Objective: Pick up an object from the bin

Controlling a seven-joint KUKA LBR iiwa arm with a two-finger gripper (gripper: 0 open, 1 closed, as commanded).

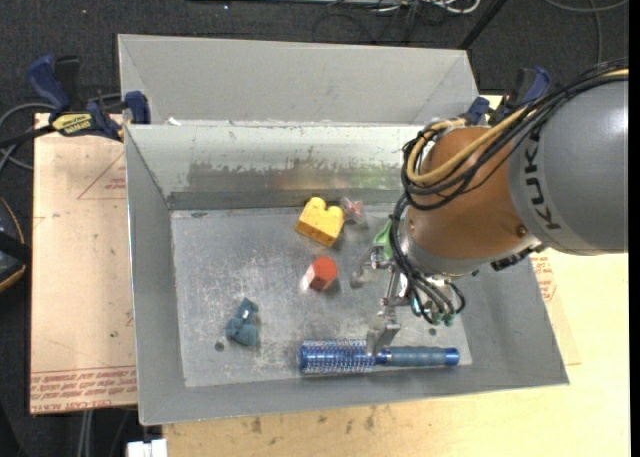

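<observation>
A blue brush [345,356] lies flat along the near edge of the bin [152,275] floor, not lifted. The pincer [384,338] hangs right over it, where the bristles meet the handle; whether it is spread or pressed together cannot be told. Nothing looks gripped yet, so the grasp and lift probably remain. Farther off lie a red block [322,274], a yellow block [320,221] and a teal piece [242,324].

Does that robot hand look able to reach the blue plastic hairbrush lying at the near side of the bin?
Probably yes: the hand hangs right over the blue plastic hairbrush, about where bristles meet handle, and nothing lies on or against it.
</observation>
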